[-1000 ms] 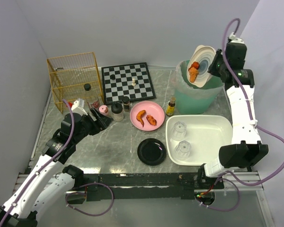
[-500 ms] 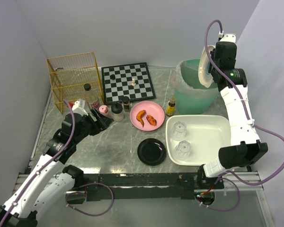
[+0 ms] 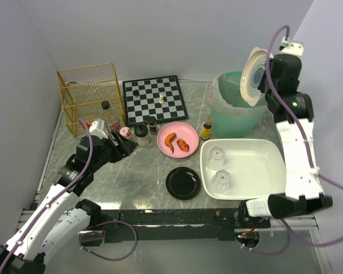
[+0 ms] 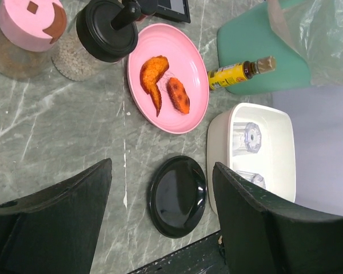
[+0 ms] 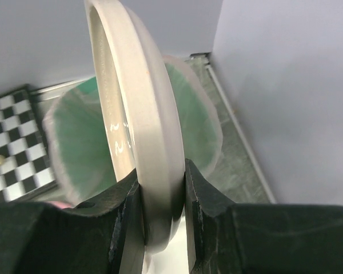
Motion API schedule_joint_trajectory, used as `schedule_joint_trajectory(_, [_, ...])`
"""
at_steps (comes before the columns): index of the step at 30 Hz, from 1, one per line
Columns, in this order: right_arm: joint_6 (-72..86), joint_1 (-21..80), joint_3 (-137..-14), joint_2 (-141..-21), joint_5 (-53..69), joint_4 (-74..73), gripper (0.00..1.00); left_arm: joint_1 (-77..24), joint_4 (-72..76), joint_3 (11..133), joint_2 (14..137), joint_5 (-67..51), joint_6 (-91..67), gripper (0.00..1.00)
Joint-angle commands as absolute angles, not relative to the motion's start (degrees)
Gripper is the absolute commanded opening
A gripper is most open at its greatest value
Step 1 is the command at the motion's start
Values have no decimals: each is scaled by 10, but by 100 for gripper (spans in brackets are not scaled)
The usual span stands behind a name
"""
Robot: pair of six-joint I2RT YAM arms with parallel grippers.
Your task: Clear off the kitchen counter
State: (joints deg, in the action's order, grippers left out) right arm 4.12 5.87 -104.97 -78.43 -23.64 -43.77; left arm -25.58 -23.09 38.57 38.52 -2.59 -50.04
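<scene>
My right gripper (image 5: 163,217) is clamped on the lower rim of a cream plate (image 5: 131,114), one finger on each face. The plate stands nearly on edge over the mouth of the green bin (image 5: 80,142), which has a clear liner. From the wrist view the plate shows edge-on, so its faces are mostly hidden, and it blocks most of the bin's inside; I cannot tell what lies in there. From above, the plate (image 3: 252,77) shows a bluish centre, and it covers the bin's (image 3: 237,117) right rim. Pale marks on the plate's inner face may be glints or writing; I cannot read them. My left gripper (image 4: 160,168) is spread wide with nothing between its fingers, poised over the kitchen counter (image 4: 57,131), the grey-green veined slab that carries everything else. Below it lies a black plate (image 4: 178,197). Farther out is a pink plate (image 4: 188,45) with two orange-brown food pieces (image 4: 154,77). Beside it stand a black-lidded jar (image 4: 106,31) and a pink-lidded jar (image 4: 26,20), the latter cut off by the frame edge. A small bottle (image 4: 234,73) with a yellow label stands against the bin; its print is too small to read. The white tray (image 4: 217,142) holds two clear glasses (image 4: 246,137), the nearer partly hidden by my finger. At the back sit a chessboard (image 3: 154,100) and a yellow wire basket (image 3: 90,94); its contents are too small to identify.
</scene>
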Motion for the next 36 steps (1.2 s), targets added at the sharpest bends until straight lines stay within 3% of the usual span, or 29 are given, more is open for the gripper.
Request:
schedule_joint_trajectory(1, [134, 62, -1066, -671, -205, -457, 0, -258, -193, 387, 399, -47, -490, 75])
schedule_joint_trajectory(15, [330, 63, -690, -375, -259, -575, 0, -258, -160, 404, 447, -90, -473, 74])
schedule_joint_trajectory(27, [423, 50, -528, -338, -330, -606, 0, -258, -165, 423, 471, -110, -454, 74])
schedule_joint_trajectory(36, [444, -23, -414, -323, -266, -526, 0, -257, -153, 409, 470, -118, -459, 74])
